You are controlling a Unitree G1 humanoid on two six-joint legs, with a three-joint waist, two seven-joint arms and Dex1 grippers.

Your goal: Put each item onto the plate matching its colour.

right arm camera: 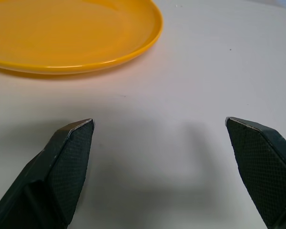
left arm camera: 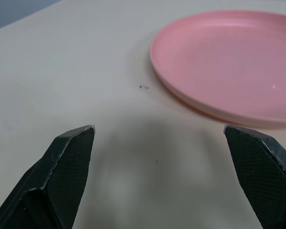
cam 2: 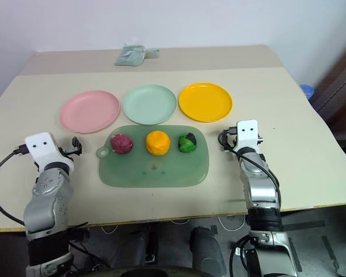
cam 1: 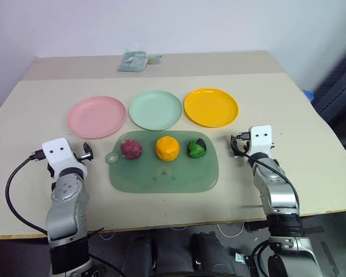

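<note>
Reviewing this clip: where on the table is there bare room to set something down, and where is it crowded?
Bare table lies left of the pink plate, right of the yellow-orange plate, and beside both sides of the green board. The centre is crowded: the mint plate nearly touches its neighbours, with the board just below.

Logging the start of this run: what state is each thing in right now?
maroon ball: on the green board, unsorted
orange ball: on the board, unsorted
green ball: on the board, unsorted
pink plate: empty
mint plate: empty
yellow plate: empty
green board: flat on table
left gripper: open, empty
right gripper: open, empty
</note>
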